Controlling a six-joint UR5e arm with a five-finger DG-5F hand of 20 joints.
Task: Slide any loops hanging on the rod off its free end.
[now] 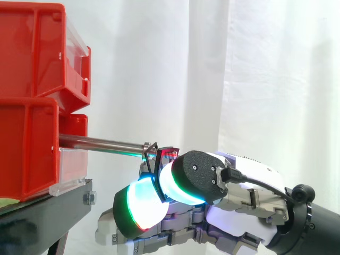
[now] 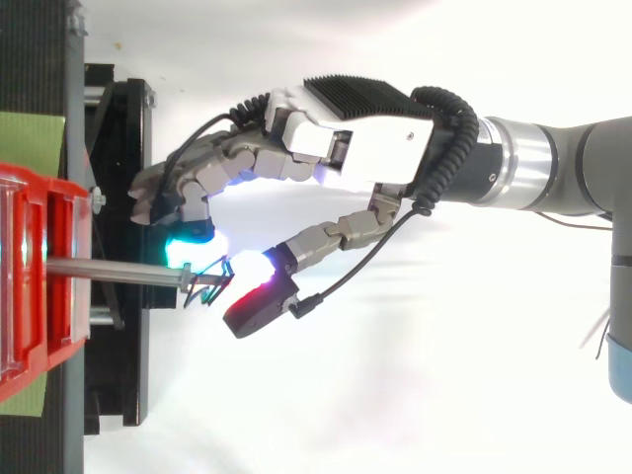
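Now, bench [image 1: 48, 212]: black, carrying the red bins at the side view's left edge.
Red bins [image 1: 32, 53]: stacked, with clear front panels; what lies inside them cannot be told.
Robot hand [image 2: 365, 148]: reaches in from the right, its fingers and thumb curled, glowing pads [image 1: 146, 204] pinching the loop.
Rod [image 1: 101, 143]: metal, jutting level from the lower bins toward the robot hand.
Loop [image 2: 207, 284]: thin black wire, at the rod's free end between the pads; whether it is threaded on the rod cannot be told.
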